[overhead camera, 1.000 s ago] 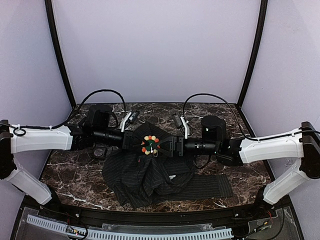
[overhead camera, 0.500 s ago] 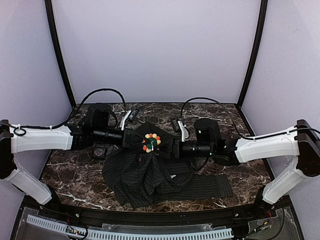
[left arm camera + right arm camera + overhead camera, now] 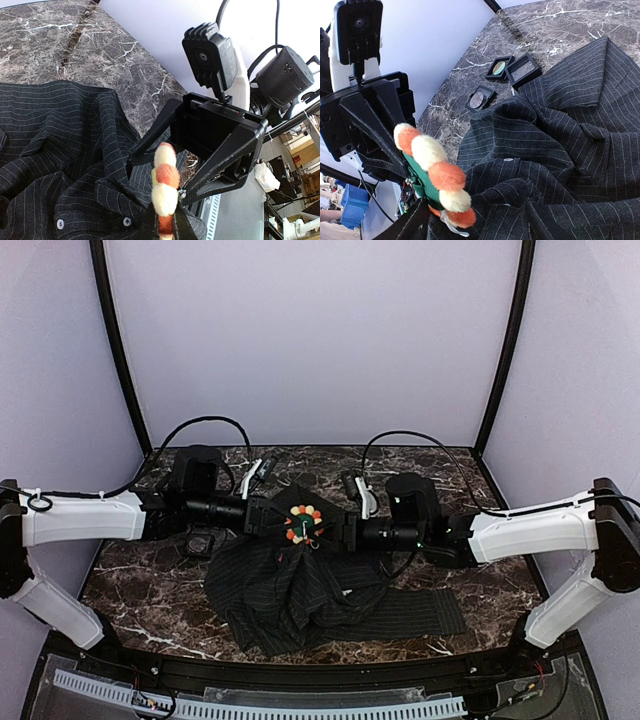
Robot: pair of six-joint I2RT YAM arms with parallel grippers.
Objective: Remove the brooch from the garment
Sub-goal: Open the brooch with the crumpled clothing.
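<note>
The brooch (image 3: 302, 524), a flower with a green centre and orange and white beads, is pinned to the dark pinstriped garment (image 3: 300, 590) and held up at its peak. My left gripper (image 3: 278, 523) comes from the left and is shut on the brooch's edge (image 3: 165, 190). My right gripper (image 3: 335, 530) faces it from the right. Its fingers (image 3: 150, 142) stand apart on either side of the raised fabric behind the brooch. In the right wrist view the brooch (image 3: 432, 175) sits just left of the bunched cloth (image 3: 530, 165).
Three small square black boxes (image 3: 497, 67) lie on the marble table (image 3: 120, 590) beyond the garment, near the left arm. A garment sleeve (image 3: 420, 615) stretches to the right. Walls close the back and sides.
My right gripper has moved left, closer to the brooch. The brooch and the fabric's peak have shifted slightly up and right. My left arm has hardly moved.
</note>
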